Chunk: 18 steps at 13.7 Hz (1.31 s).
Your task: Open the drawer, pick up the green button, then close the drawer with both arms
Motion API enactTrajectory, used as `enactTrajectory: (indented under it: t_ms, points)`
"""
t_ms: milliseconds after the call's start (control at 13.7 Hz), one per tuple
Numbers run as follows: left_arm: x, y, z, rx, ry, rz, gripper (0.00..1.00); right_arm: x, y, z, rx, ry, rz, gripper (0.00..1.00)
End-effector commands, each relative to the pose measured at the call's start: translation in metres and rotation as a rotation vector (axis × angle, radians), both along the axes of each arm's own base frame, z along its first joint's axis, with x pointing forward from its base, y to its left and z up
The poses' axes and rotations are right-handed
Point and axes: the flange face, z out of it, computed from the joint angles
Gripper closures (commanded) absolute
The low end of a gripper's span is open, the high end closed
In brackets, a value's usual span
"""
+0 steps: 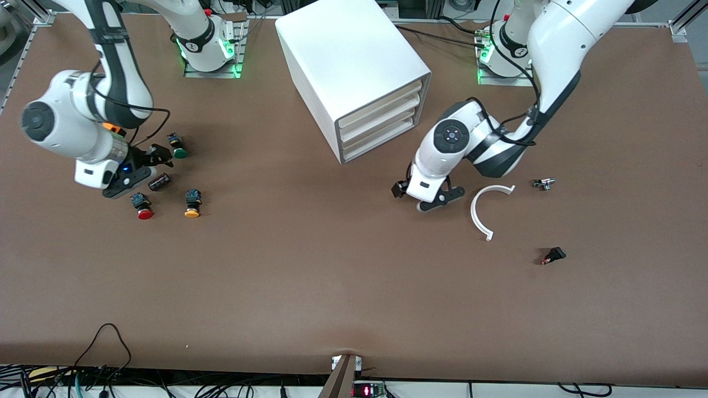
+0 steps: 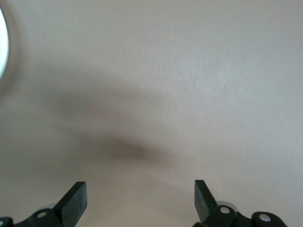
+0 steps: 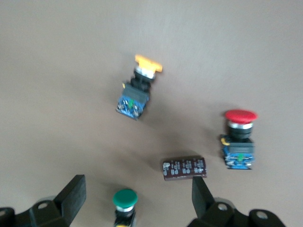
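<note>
You see the right gripper (image 3: 137,201) spread above the green button (image 3: 125,199); the left gripper (image 2: 140,201) is spread over bare table (image 2: 189,71).

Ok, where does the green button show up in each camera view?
Front view: the green button lies on the table by the open right gripper, at the right arm's end.
Left wrist view: not in it.
Right wrist view: the button sits at the bottom edge between the fingers.
Shared landmark: the dark cylinder beside it.
</note>
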Motion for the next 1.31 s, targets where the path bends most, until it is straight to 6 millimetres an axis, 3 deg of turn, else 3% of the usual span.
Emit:
enactTrajectory:
  t_ms: [0, 146, 437, 655, 801, 946, 1238]
  points:
    - [0.017, 0.032, 0.018, 0.023, -0.039, -0.066, 0.00, 0.026, 0.026, 0.060, 0.000, 0.019, -0.028, 0.01]
    - [0.025, 0.052, 0.040, 0.064, -0.062, -0.145, 0.00, 0.032, 0.035, 0.098, 0.004, 0.027, -0.041, 0.01]
    - [0.037, 0.104, 0.097, 0.108, -0.048, -0.205, 0.00, 0.036, 0.049, 0.196, 0.004, 0.023, -0.048, 0.01]
    - [0.047, 0.169, 0.135, 0.077, -0.021, -0.275, 0.00, 0.018, 0.048, 0.249, -0.003, -0.049, -0.023, 0.00]
    - [0.048, 0.214, 0.157, 0.058, -0.010, -0.294, 0.00, 0.009, 0.044, 0.265, 0.012, -0.074, -0.016, 0.00]
    - [0.043, 0.252, 0.183, 0.064, -0.004, -0.311, 0.00, 0.009, 0.041, 0.269, 0.015, -0.085, -0.009, 0.00]
    - [0.023, 0.307, 0.231, 0.073, 0.011, -0.342, 0.00, 0.024, 0.039, 0.265, -0.010, -0.093, -0.027, 0.00]
